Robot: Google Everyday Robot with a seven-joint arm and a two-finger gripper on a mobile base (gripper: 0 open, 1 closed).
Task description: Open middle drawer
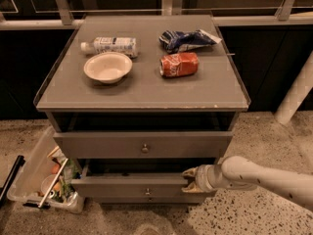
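The middle drawer (122,185) is a grey flat front with a small round knob (146,191), below the wider top drawer front (98,145). It stands pulled out a little, with a dark gap above it. My gripper (190,180), on a white arm coming in from the right, is at the right end of the middle drawer's front, against its upper edge. The lowest drawer front is mostly hidden beneath the middle one.
The grey cabinet top (146,89) bears a white bowl (107,66), a plastic bottle (110,45) lying down, a red can (179,64) on its side and a blue snack bag (188,39). A clear bin (34,180) of items sits on the floor at left. A white post (296,97) stands at right.
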